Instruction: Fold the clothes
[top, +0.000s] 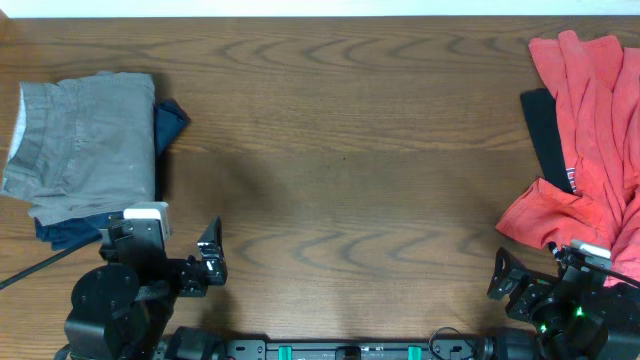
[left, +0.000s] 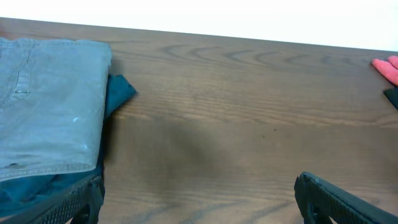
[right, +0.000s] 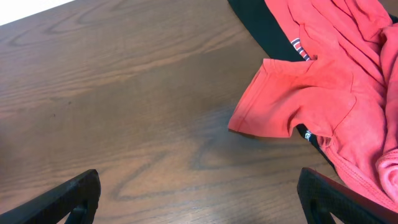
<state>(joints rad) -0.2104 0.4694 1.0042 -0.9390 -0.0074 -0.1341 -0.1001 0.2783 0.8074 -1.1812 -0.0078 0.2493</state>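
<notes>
Folded olive-grey shorts (top: 85, 140) lie at the table's left on top of a navy blue garment (top: 168, 122); both show in the left wrist view, shorts (left: 50, 106) and navy cloth (left: 119, 92). A loose heap of coral-red garments (top: 590, 150) lies at the right edge over a black cloth (top: 545, 125); the red cloth fills the right of the right wrist view (right: 323, 87). My left gripper (top: 190, 262) is open and empty just in front of the shorts. My right gripper (top: 545, 275) is open and empty at the red heap's near edge.
The brown wooden table (top: 340, 160) stretches between the two piles. The arm bases stand along the front edge. A dark cable (top: 30, 268) runs off at the lower left.
</notes>
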